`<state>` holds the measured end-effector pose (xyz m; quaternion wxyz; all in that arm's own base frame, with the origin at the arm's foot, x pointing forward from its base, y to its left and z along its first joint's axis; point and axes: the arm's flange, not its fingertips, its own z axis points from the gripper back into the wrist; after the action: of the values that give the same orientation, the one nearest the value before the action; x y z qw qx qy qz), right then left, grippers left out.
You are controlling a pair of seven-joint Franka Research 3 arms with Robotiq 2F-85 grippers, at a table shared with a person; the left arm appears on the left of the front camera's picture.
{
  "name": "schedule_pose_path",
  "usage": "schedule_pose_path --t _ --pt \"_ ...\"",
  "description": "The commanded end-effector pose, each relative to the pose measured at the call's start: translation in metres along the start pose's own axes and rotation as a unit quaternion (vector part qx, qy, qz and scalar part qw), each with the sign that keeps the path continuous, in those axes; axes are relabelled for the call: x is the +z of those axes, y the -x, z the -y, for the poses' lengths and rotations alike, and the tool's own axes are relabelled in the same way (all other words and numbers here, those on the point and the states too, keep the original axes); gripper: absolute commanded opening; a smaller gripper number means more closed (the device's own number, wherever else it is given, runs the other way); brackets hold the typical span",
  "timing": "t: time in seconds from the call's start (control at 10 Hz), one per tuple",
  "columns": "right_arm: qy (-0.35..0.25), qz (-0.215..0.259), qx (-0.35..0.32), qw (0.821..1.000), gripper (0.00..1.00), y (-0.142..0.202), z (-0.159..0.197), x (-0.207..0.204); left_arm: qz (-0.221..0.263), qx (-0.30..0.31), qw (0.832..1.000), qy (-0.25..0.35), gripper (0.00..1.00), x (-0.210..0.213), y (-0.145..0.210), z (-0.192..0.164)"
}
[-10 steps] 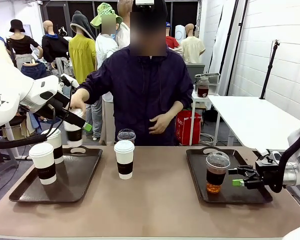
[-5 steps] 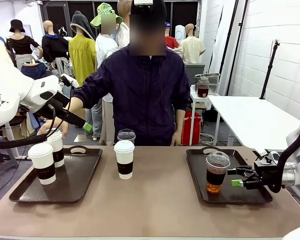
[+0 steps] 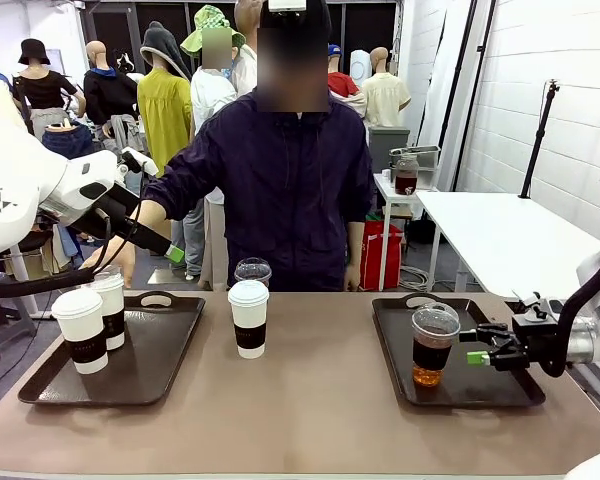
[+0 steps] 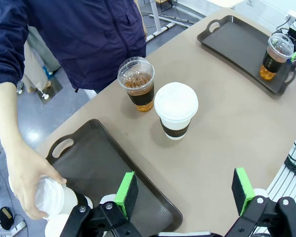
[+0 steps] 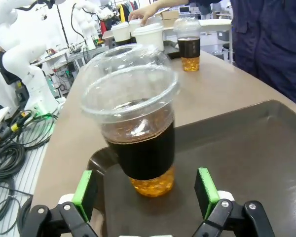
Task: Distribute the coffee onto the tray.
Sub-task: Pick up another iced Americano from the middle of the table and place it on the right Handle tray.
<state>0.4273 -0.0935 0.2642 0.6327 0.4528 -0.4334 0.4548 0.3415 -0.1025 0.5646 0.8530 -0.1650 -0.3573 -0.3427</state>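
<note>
Left tray [image 3: 165, 345]: dark brown, handled, at the table's left end; two lidded white paper cups with dark sleeves upright on its near-left part, close together.
Front paper cup [image 3: 83, 330]: nearest the robot's edge, untouched.
Rear paper cup [image 3: 109, 300]: just behind the front one; person's hand [image 3: 117, 262] on its top, fingers wrapped round the lid in the left wrist view.
Left gripper [image 4: 185, 178]: raised over the table beside the left tray's inner edge, pointing down; green pads spread wide, nothing between them.
Middle paper cup [image 3: 248, 318]: white lid, dark sleeve, upright on the bare table between the trays, left of centre.
Far clear cup [image 3: 252, 270]: dome lid, brown coffee, dark sleeve; on the table just behind the middle paper cup, near the person's edge.
Right tray [image 3: 485, 388]: dark brown, handled, at the table's right end.
Tray clear cup [image 3: 433, 345]: dome lid, coffee dark above and amber at the base; upright on the near-left part of the right tray.
Right gripper [image 3: 478, 348]: low over the right tray, level with the tray clear cup and just to its right; fingers parted wide on either side of the cup's base in the right wrist view, not touching it.
</note>
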Motion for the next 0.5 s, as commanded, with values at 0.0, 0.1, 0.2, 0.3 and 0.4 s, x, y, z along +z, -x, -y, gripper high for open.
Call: schedule_pose_path --t 0.0,0.1,0.2,0.3,0.4 --pt "-0.002 -0.004 0.004 1.000 1.00 -0.015 0.027 0.014 0.001 0.002 1.000 0.004 1.00 0.000 0.001 -0.002" --pt "0.001 -0.009 0.014 1.000 1.00 -0.024 0.044 0.018 0.001 0.002 1.000 0.004 1.00 0.000 0.001 -0.002" --pt "0.003 -0.016 0.014 1.000 1.00 -0.031 0.063 0.023 0.001 0.002 1.000 0.004 1.00 0.000 0.001 -0.002" --pt "-0.004 -0.019 0.019 1.000 1.00 -0.038 0.076 0.024 0.001 0.002 1.000 0.004 1.00 0.000 0.001 -0.002" --pt "-0.015 -0.017 0.032 0.999 1.00 -0.045 0.090 0.025 0.001 0.002 1.000 0.004 1.00 0.000 0.001 -0.002"
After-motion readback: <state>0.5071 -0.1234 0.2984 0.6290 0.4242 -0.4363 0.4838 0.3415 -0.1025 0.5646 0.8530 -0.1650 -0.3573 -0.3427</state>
